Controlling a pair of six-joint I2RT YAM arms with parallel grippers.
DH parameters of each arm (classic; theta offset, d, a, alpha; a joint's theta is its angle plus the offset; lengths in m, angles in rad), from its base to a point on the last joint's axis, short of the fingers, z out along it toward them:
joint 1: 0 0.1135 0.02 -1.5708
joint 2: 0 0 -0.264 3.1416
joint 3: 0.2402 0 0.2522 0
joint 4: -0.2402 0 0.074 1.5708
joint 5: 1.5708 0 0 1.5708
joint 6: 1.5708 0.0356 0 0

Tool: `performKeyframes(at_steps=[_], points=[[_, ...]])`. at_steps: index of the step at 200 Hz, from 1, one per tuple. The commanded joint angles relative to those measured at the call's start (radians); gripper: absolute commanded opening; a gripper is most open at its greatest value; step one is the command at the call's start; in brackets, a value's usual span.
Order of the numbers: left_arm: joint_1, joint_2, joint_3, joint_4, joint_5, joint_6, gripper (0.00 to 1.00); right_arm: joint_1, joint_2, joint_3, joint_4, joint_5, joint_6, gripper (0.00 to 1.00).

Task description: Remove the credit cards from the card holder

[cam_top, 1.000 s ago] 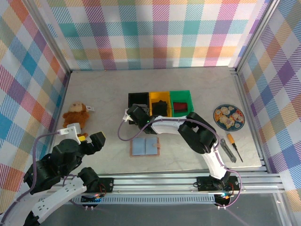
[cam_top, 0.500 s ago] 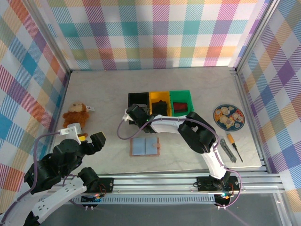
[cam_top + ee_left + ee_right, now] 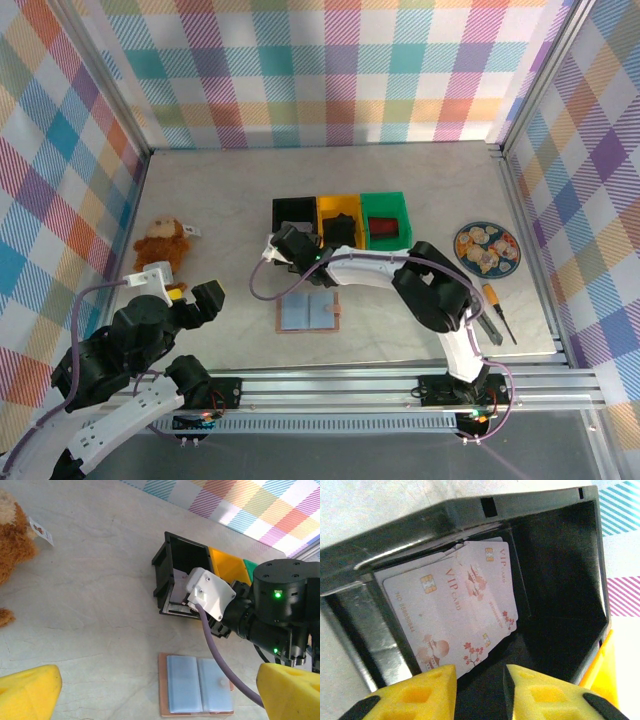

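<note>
Right gripper (image 3: pixel 480 687): yellow fingers parted narrowly, nothing between, tips at mouth of black bin (image 3: pixel 560 555). Several VIP cards (image 3: pixel 455 610) overlapped inside it. Black bin is leftmost of three bins (image 3: pixel 339 201) in row, mid-bench (image 3: pixel 220 190). One card holder (image 3: pixel 310 313) lies open flat, blue-grey inside up, near bench front edge, centre. Left gripper (image 3: pixel 188 292): wide, empty, over front-left part of bench.

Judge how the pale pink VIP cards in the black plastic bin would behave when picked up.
The pale pink VIP cards look thin and glossy: probably light, stiff, slippery. They overlap, so one may slide off another. Lying flush against the black plastic bin, their edges seem hard to pinch.
</note>
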State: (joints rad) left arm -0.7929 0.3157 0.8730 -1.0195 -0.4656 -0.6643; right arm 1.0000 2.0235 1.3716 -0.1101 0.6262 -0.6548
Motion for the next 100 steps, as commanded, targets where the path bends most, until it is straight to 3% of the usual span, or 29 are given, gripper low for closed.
performKeyframes(at_steps=[1,21,46,60,100], points=[[0.006,-0.009,-0.008,0.001,-0.022,0.009,1.0,0.012,-0.081,-0.015,-0.048,-0.021,0.077,0.36],[0.005,0.007,-0.01,0.002,-0.033,0.009,1.0,0.026,-0.187,-0.019,-0.076,-0.078,0.155,0.44],[0.004,0.063,-0.005,0.023,-0.058,0.032,1.0,0.027,-0.337,0.006,-0.156,-0.082,0.306,0.66],[0.005,0.1,-0.003,0.053,-0.108,0.065,1.0,0.024,-0.445,-0.026,-0.16,-0.083,0.359,1.0],[0.007,0.187,-0.06,0.228,-0.318,0.173,1.0,-0.083,-0.762,-0.169,-0.238,-0.068,0.575,0.99]])
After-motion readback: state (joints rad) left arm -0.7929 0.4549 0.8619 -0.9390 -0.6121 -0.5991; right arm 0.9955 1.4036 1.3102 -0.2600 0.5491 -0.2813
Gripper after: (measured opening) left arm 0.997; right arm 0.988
